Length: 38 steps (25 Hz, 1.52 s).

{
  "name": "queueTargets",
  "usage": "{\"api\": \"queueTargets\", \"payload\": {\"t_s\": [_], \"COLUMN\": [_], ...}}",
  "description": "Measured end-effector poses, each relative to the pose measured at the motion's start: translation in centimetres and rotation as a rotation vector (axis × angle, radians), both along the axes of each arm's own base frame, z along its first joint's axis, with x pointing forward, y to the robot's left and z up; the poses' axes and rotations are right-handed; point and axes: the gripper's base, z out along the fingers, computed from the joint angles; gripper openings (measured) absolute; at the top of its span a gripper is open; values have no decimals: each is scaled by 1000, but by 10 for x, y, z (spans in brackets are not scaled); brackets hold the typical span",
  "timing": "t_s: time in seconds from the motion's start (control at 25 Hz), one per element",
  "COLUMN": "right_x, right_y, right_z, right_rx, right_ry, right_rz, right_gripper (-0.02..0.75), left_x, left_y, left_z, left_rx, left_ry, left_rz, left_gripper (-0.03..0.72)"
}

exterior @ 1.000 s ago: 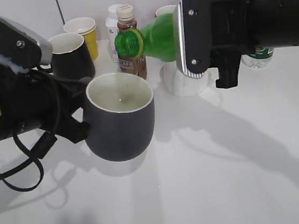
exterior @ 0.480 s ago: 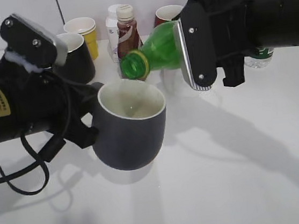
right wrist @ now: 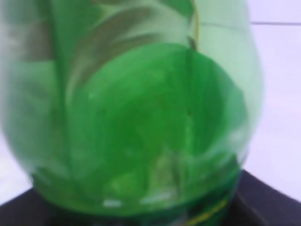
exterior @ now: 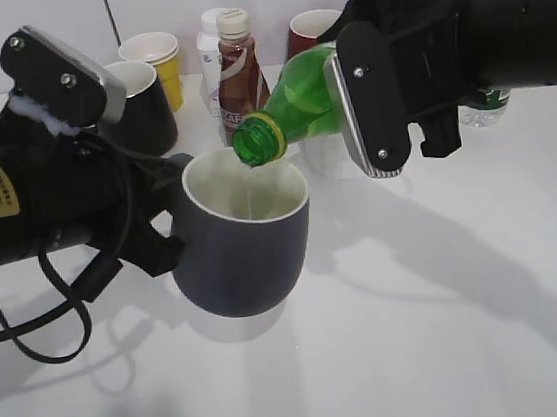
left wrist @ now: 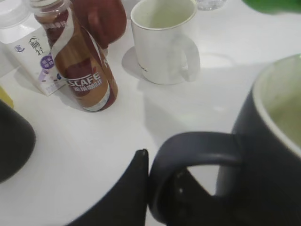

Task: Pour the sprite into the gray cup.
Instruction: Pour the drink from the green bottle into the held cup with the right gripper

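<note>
Since half a second ago the sprite (exterior: 292, 109) has tipped further, its open mouth with the yellow neck ring dropping to hang just over the far rim of the gray cup (exterior: 241, 235), which has barely shifted. The right gripper (exterior: 379, 96) is clenched on the green bottle's body, holding it near horizontal with the neck slanting down toward 8 o'clock; in the right wrist view the bottle (right wrist: 131, 108) fills the frame as a green blur and no label can be read. The left gripper (exterior: 151, 233) grasps the cup by its loop handle, at 9 o'clock of the cup, and holds it above the white table (exterior: 453, 329), its shadow lying beneath; the left wrist view shows a dark finger (left wrist: 127, 197) pressed against the handle of the cup (left wrist: 263, 155). A yellow sticker on the left arm carries print too small to read. At 12 o'clock behind the cup stands a brown coffee bottle (exterior: 240, 72) whose label reads "SCAFE" in the left wrist view (left wrist: 80, 66), beside a small white carton (left wrist: 28, 52) with a purple mark. A white mug (left wrist: 164, 40) stands near it, a black mug (exterior: 136, 109) and a yellow paper cup (exterior: 156, 61) at 10 o'clock.
</note>
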Motion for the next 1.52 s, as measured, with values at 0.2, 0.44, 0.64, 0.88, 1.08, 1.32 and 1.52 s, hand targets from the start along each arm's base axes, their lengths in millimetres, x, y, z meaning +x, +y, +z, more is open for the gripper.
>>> {"api": "queueTargets", "payload": {"t_s": [0.2, 0.44, 0.64, 0.88, 1.08, 1.32, 1.52], "right_x": [0, 0, 1, 2, 7, 8, 9], "right_y": [2, 2, 1, -1, -6, -6, -5], "right_z": [4, 4, 4, 4, 6, 7, 12], "right_rx": [27, 23, 8, 6, 18, 20, 24], "right_ry": [-35, -39, -50, -52, -65, -90, -148], "right_rz": [21, 25, 28, 22, 5, 14, 36], "right_gripper": [410, 410, 410, 410, 410, 410, 410], "left_x": [0, 0, -3, -3, -3, -3, -3], "left_y": [0, 0, 2, 3, 3, 3, 3], "left_z": [0, 0, 5, 6, 6, 6, 6], "left_rx": [1, 3, 0, 0, 0, 0, 1], "left_ry": [1, 3, -4, -5, -5, -4, -4], "left_rz": [0, 0, 1, 2, 2, 2, 2], "left_gripper": [58, 58, 58, 58, 58, 58, 58]}}
